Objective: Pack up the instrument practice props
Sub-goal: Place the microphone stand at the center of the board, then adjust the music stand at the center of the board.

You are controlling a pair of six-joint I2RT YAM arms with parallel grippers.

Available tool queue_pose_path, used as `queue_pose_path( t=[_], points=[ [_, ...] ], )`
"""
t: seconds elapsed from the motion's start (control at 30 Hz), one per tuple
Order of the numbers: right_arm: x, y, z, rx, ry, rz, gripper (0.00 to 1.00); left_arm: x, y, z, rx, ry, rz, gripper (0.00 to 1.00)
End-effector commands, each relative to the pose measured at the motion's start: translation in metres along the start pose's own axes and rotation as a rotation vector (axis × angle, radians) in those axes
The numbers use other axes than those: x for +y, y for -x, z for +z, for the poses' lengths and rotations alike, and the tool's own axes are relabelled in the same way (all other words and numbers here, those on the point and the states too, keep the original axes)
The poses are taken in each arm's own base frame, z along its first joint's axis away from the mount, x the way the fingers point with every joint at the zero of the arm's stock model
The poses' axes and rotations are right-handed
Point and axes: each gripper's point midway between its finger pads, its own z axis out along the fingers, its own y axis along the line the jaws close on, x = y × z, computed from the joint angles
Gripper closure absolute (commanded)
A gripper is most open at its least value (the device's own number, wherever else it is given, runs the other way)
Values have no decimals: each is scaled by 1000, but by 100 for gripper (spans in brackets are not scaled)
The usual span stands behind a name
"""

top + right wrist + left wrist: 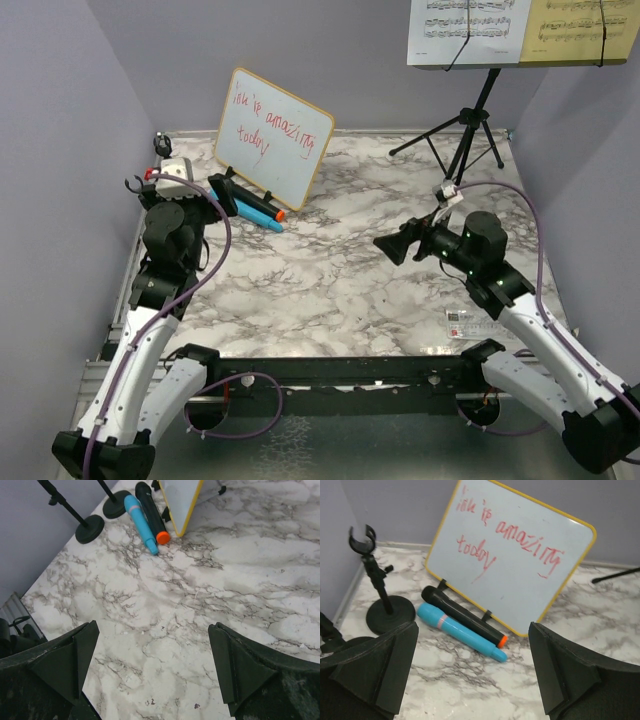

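A blue microphone (460, 632) and a black microphone (462, 616) with an orange end lie side by side at the foot of the whiteboard (515, 560). A black round-based mic holder (390, 612) stands left of them, and the right wrist view shows two such bases (90, 528) (116, 507). My left gripper (472, 675) is open high above the table with nothing between its fingers. My right gripper (395, 245) is open over bare marble mid-table. White sheet music (468, 30) and yellow sheet music (585, 30) rest on the tripod music desk (470, 125) at the back right.
The yellow-framed whiteboard (272, 135) with red writing leans at the back left. A small clear flat item with red marks (462, 322) lies near the right arm. Walls close in the table on the left, back and right.
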Motion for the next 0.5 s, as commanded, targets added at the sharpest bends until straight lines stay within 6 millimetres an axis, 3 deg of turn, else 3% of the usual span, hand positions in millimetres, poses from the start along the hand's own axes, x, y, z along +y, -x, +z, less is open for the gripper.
queue_pose_path(
  t=[0.0,0.23,0.47],
  points=[
    [-12,-1,15,59,-43,6,0,-25,-33,-18,102,-111,0,1],
    [-71,18,34,56,-321,-26,0,-49,-54,-40,126,-238,44,1],
    [-155,59,13,-88,-568,24,0,-54,-58,-51,128,-243,58,1]
  ],
)
